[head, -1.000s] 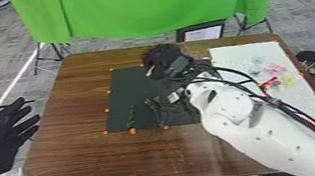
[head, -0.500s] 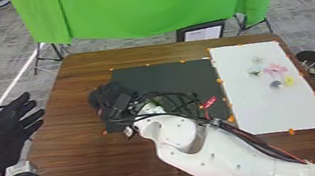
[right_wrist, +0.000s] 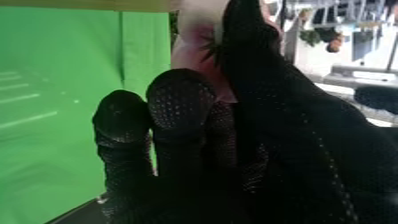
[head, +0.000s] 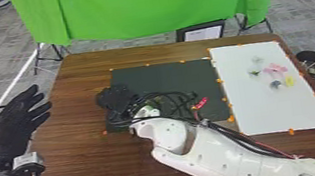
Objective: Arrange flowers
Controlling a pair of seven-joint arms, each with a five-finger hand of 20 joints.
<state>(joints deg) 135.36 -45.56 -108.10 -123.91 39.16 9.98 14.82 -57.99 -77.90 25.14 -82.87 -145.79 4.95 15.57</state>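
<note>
Over the left part of the dark mat (head: 175,78) is my right hand (head: 117,100) in the head view. The right wrist view has this hand (right_wrist: 182,112) with its thumb and fingers curled on a pale pink flower (right_wrist: 197,56), whose petals stick out past the fingertips. My left hand (head: 17,122) stays off the table's left side, fingers straight and apart. On the white mat (head: 273,106) lie a pink flower (head: 274,68), a yellow one (head: 289,80) and small pale ones. Green stems (head: 168,105) show on the dark mat, partly behind my right arm.
Orange markers line the edges of both mats on the brown table (head: 71,134). Beyond its far edge is a black-framed panel (head: 203,32) with a green cloth (head: 151,6) behind it. A black bin (head: 314,63) stands off the right side.
My right hand has moved left and toward the near side, from the dark mat's far right part to its left part. The left hand has shifted slightly.
</note>
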